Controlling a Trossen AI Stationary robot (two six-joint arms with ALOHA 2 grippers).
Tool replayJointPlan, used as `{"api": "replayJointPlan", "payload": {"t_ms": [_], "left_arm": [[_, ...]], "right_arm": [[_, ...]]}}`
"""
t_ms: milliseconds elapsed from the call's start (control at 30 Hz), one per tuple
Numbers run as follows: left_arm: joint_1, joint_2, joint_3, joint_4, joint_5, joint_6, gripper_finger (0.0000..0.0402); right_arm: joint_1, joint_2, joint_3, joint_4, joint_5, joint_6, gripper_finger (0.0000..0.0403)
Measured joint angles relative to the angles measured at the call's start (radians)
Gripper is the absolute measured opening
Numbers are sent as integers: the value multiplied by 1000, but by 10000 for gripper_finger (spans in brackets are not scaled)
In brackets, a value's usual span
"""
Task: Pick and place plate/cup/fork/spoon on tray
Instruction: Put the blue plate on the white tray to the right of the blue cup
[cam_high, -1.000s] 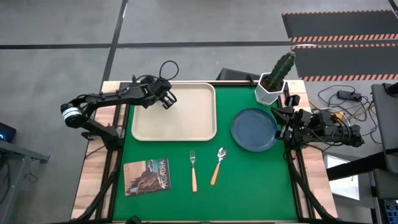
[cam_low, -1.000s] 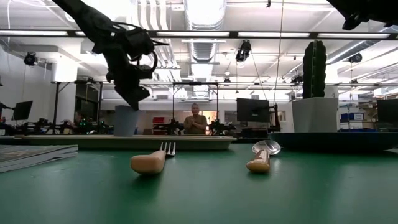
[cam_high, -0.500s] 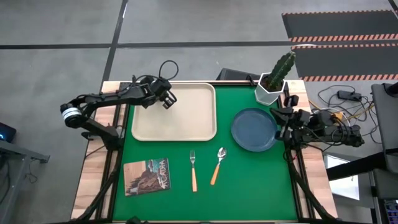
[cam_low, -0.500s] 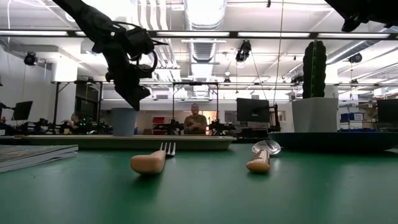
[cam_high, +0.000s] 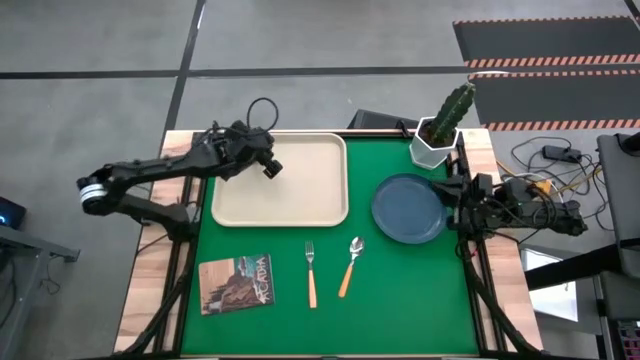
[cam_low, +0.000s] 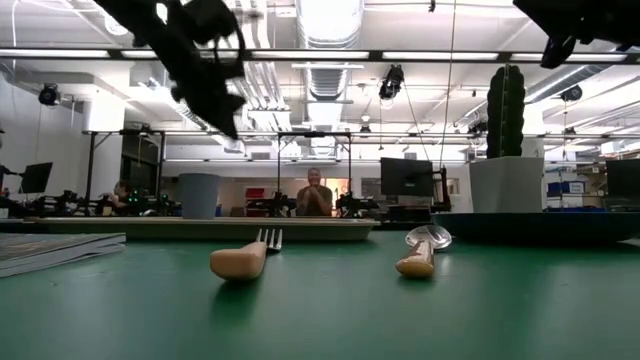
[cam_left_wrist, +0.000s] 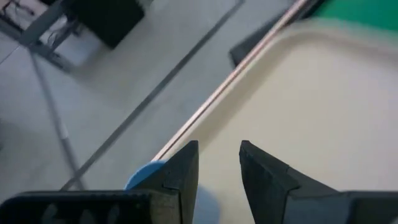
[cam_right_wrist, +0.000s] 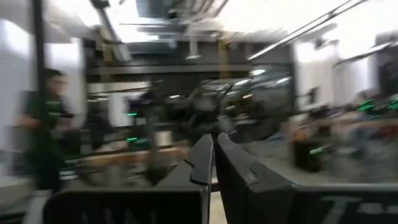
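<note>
- The left gripper (cam_high: 268, 165) hangs above the far left part of the tray (cam_high: 300, 200); in its wrist view the fingers (cam_left_wrist: 183, 168) stand slightly parted with nothing between them
- The cup (cam_left_wrist: 146, 174) shows there only as a blue sliver behind one finger, blurred and mostly hidden; in the low view it (cam_low: 200, 195) stands on the tray's far left side, and from above the arm covers it
- The right gripper (cam_high: 450, 187) is held high above the plate's right edge; its fingers (cam_right_wrist: 202, 158) are pressed together and empty
- The plate lies on the green surface right of the tray, apart from it
- The fork (cam_high: 310, 272) and the spoon (cam_high: 350, 265) lie side by side on the surface near the front, below the tray
- A cactus pot (cam_high: 432, 145) stands behind the plate, and a booklet (cam_high: 236, 284) lies front left
- A person (cam_low: 314, 192) stands far behind, small and indistinct
</note>
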Motion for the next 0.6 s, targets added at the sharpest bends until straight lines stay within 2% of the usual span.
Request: {"api": "replayJointPlan", "payload": {"t_ms": [133,267,433,500,600], "left_arm": [[-104,-112,-13,33,29,-70,98],[-225,-203,-76,177,33,-100,98],[-346,-259,-233,518,35,-44,98],[-365,-275,-279,615,35,7,98],[-370,-307,-309,679,27,51,98]], "right_arm": [[1,65,0,13,-124,123,9],[5,174,19,8,-115,206,9],[13,354,73,-24,-63,287,9],[16,426,120,-98,-26,334,9],[18,528,219,-297,18,410,9]]}}
